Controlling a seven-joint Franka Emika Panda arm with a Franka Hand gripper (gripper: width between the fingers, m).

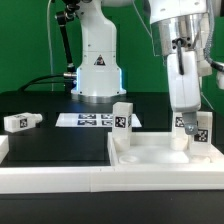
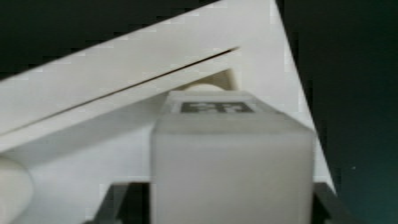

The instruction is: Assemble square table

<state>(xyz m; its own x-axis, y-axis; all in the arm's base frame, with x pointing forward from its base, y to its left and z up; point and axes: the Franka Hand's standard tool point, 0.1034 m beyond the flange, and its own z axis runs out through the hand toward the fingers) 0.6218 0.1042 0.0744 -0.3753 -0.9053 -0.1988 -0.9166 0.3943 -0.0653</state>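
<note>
Our hand (image 1: 183, 114) is clamped on a leg (image 1: 185, 128) and holds it upright, long axis vertical, tag facing the exterior camera. The leg is at the slab's (image 1: 158, 152) corner on the exterior view's right. A second leg (image 1: 204, 131) stands just beside it. A third leg (image 1: 122, 117) stands upright at the slab's far edge. A fourth leg (image 1: 21, 122) lies on its side on the worktop (image 1: 60, 150), well apart.

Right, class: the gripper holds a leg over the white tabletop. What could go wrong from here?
The held leg may meet the tabletop off-line and jam tilted. The gripper hangs close beside another upright leg and could knock it over.
</note>
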